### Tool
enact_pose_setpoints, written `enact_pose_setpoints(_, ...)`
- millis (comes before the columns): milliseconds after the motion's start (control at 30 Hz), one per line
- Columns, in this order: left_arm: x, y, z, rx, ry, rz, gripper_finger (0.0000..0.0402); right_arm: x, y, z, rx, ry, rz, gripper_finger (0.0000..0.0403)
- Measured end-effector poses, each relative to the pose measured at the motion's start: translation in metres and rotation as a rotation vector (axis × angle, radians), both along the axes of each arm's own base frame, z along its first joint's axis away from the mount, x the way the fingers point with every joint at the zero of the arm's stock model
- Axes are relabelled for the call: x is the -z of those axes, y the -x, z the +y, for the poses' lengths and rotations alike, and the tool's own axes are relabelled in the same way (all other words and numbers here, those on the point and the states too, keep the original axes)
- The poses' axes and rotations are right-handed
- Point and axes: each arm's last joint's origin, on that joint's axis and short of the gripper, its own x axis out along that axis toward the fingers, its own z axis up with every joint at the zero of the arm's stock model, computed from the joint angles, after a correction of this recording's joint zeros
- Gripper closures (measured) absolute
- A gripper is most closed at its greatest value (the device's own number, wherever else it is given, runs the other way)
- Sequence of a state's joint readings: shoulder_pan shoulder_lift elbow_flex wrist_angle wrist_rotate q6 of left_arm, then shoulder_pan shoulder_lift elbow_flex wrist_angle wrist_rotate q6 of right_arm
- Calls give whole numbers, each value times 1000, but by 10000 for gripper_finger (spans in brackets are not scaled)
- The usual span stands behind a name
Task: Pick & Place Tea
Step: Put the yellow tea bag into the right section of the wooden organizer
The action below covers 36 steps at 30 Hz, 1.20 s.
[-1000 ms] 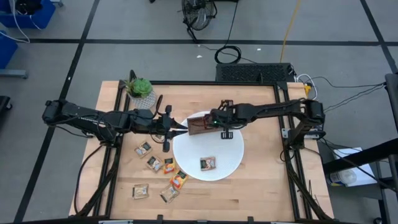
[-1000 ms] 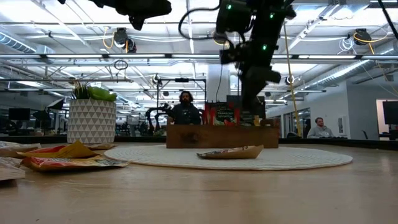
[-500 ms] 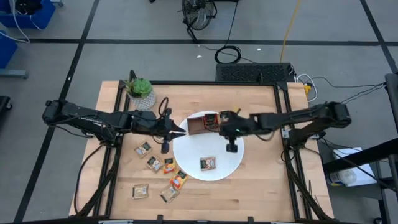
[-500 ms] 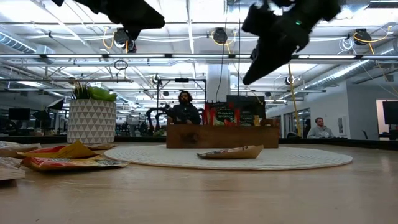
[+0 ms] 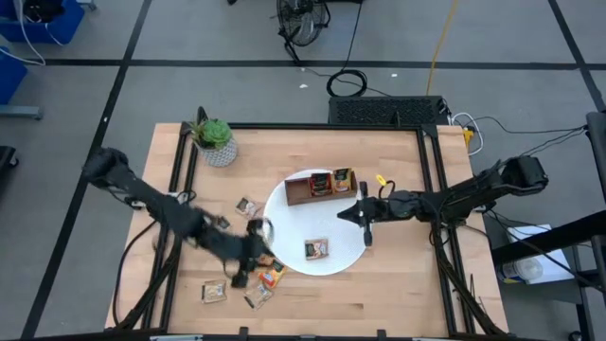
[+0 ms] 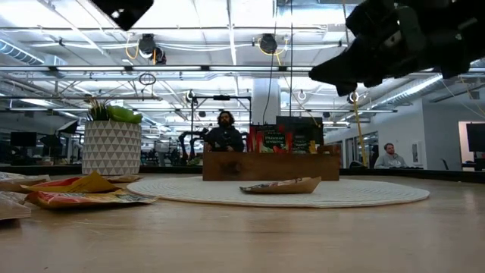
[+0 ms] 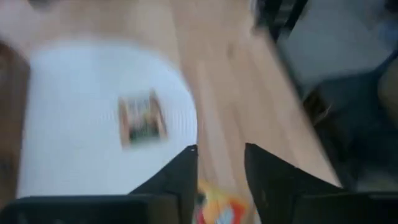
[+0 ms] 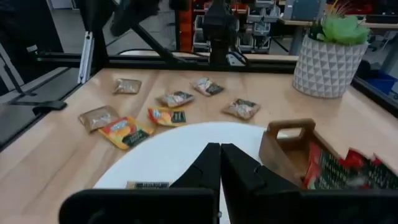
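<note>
Loose tea sachets lie flat on the table at the plate's near left, among them an orange one (image 5: 272, 277) and a pale one (image 5: 214, 292). One sachet (image 5: 317, 248) rests on the white plate (image 5: 294, 232). More sachets (image 5: 320, 182) stand in the wooden tray (image 5: 299, 194) at the plate's far side. My left gripper (image 5: 263, 258) hangs open over the loose sachets; in its wrist view the orange sachet (image 7: 217, 208) shows below its fingertips (image 7: 221, 171). My right gripper (image 5: 346, 214) is shut, held level above the plate's right edge, with nothing in it (image 8: 221, 163).
A potted plant (image 5: 216, 140) in a white pot stands at the table's far left. Another sachet (image 5: 248, 206) lies left of the plate. Bare wood lies along the near edge and at the right of the plate.
My left gripper has swung from beside the tray toward the table's near edge and sunk a little, now over the loose sachets. My right gripper has drawn back from above the tray toward the right edge and tipped from pointing down to level.
</note>
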<state>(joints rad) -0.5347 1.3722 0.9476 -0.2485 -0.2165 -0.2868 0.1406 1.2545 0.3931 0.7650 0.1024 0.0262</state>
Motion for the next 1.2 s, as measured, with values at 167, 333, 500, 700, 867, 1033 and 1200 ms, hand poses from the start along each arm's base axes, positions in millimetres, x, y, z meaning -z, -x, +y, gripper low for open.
enact_pose_setpoints(167, 21, -22, -43, -102, -101, 331, 222, 6, 5, -1, 10, -28, -6, 403)
enact_pose_setpoints(333, 54, -34, -69, -164, -203, 638, 216, 6, 7, 3, -7, -45, -17, 403)
enact_pose_setpoints(500, 83, -37, -76, -191, -311, 733, 215, 1, 7, 11, -49, -21, -69, 403)
enact_pose_setpoints(700, 91, -40, -74, -262, -392, 687, 215, -4, 9, 19, -86, -10, -124, 403)
enact_pose_setpoints(867, 88, -41, -71, -296, -412, 655, 215, -4, 9, 21, -92, -7, -124, 403)
enact_pose_setpoints(1033, 92, -42, -65, -317, -446, 637, 215, -4, 9, 21, -92, -7, -123, 403)
enact_pose_setpoints(1200, 103, -39, -54, -363, -452, 673, 215, -3, 9, 21, -93, -2, -118, 403)
